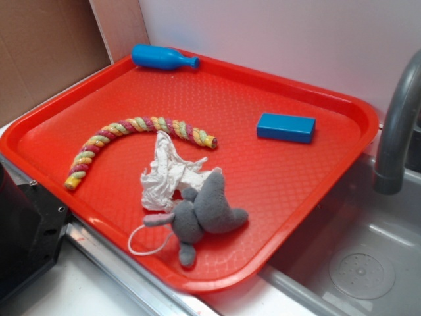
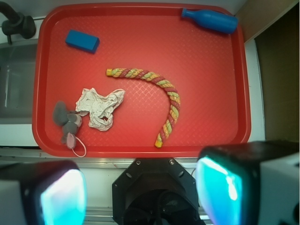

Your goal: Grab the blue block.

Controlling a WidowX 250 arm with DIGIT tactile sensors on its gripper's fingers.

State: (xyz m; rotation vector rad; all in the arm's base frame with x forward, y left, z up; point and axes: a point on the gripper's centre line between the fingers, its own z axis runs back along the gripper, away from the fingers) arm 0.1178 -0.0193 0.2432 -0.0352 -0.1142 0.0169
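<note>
Red tray (image 1: 342, 112) with blue block (image 1: 285, 127), rope (image 1: 131, 131), mouse (image 1: 200, 214), bottle (image 1: 161, 58).

Red tray (image 1: 59, 115) holding five small things beside a grey sink (image 1: 368, 263)

The blue block (image 1: 285, 127) lies flat near the tray's right rim, apart from the rest; a blue bottle toy (image 1: 163, 58) rests at the far edge, with a twisted rope (image 1: 131, 135), crumpled cloth (image 1: 168, 172) and grey plush mouse (image 1: 200, 214) nearer
</note>
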